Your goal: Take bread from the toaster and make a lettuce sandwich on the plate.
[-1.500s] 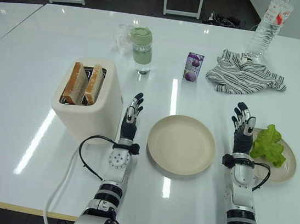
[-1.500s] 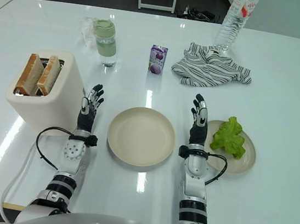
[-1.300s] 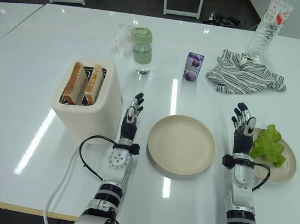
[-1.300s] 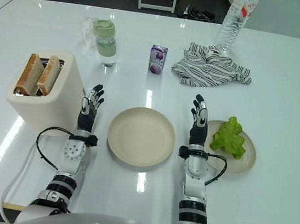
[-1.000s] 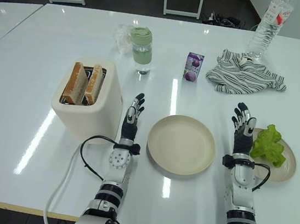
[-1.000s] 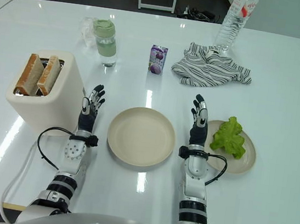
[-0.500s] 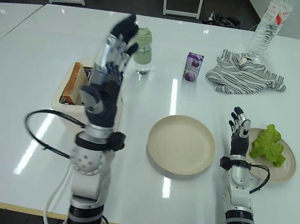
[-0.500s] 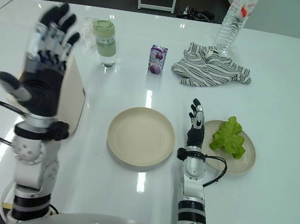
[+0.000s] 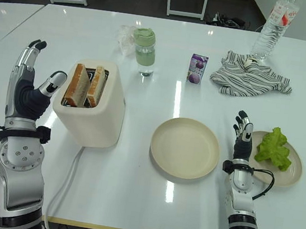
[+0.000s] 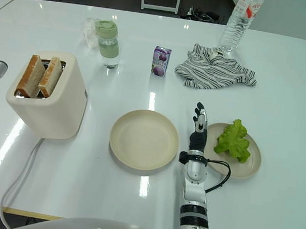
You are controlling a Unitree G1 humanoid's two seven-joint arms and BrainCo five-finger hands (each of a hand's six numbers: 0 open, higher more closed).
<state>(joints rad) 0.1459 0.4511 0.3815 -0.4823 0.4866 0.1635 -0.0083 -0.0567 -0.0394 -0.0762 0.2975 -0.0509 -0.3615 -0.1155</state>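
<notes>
Bread [image 9: 76,86] comes first, and that step is not done yet: both slices of bread sit in the toaster [image 9: 93,121] and the plate [image 9: 185,148] has no food on it. Next, I think the left robot hand [image 9: 27,92] must go over the toaster, pinch one slice by its top and pull it straight up. Closest in, the left robot hand is up in the air just left of the toaster, open, with nothing in it. The right robot hand [image 9: 242,139] is well to the right of the toaster, in the air above the desk [image 9: 147,204], fingers straight, holding nothing. The plate sits near the toaster on its right, and the lettuce [image 9: 274,147] lies on a small dish [image 9: 293,172] much farther right. The bread sticks up out of the toaster, just right of the left robot hand, not touching it.
</notes>
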